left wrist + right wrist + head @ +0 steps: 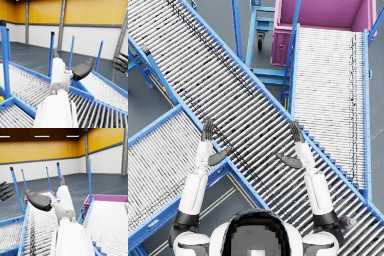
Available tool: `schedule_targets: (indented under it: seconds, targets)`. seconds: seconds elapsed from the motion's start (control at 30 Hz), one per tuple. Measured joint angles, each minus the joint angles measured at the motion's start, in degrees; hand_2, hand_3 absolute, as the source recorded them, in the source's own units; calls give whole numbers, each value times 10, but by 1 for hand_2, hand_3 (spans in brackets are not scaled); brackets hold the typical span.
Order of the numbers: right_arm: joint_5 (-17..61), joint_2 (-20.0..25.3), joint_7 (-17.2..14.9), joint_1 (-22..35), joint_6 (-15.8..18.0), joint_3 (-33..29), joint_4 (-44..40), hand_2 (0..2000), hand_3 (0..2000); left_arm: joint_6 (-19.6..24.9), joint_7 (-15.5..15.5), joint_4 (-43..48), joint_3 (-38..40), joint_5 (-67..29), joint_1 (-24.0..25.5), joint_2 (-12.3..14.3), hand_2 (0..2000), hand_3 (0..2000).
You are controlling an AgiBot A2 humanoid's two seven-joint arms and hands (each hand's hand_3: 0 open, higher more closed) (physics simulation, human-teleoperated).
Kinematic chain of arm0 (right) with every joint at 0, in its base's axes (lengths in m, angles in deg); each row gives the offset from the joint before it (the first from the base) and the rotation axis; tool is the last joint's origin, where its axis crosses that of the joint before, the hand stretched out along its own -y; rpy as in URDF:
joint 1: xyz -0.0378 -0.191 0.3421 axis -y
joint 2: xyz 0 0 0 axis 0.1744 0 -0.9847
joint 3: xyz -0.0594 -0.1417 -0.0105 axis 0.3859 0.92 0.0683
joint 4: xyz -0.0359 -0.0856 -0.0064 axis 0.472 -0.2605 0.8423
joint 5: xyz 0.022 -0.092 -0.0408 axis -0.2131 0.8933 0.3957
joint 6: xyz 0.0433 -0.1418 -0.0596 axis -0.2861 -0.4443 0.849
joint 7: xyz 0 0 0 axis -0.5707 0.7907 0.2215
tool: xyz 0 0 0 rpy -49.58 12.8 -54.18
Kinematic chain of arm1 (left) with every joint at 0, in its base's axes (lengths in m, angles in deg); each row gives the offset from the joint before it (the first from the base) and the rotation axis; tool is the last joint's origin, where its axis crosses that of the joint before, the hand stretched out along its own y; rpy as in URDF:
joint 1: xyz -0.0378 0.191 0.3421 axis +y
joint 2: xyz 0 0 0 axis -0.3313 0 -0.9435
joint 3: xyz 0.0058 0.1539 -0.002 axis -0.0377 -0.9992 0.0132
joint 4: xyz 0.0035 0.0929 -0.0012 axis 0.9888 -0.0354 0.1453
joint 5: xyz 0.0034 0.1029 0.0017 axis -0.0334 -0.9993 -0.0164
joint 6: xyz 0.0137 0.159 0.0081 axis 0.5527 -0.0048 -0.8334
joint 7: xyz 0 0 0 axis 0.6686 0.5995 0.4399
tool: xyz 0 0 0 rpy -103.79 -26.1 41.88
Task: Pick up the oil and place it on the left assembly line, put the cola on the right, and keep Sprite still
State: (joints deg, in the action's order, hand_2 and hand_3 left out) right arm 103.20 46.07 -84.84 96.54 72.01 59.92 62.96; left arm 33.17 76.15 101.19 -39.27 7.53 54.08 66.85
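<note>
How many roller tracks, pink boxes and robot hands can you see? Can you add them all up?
Blue-framed grey roller conveyors: 3
Pink plastic bin: 1
Dark robot hands: 2, left and right, both holding nothing
Total: 6

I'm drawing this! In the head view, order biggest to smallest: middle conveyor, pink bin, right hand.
1. Middle conveyor, largest.
2. Pink bin, next, though the picture's edge cuts it off.
3. Right hand, smallest.

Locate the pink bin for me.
In the head view the pink bin sits upper right, at the far end of the right roller conveyor.
</note>
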Motion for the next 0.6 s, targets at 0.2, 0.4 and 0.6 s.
schedule_targets:
  seconds: [0.2, 0.4, 0.6]
  targets:
    - [0, 0, 0, 0, 0, 0, 0, 0, 0, 0, 0, 0, 0, 0, 0, 0, 0, 0]
    - [0, 0, 0, 0, 0, 0, 0, 0, 0, 0, 0, 0, 0, 0, 0, 0, 0, 0]
    - [0, 0, 0, 0, 0, 0, 0, 0, 0, 0, 0, 0, 0, 0, 0, 0, 0, 0]
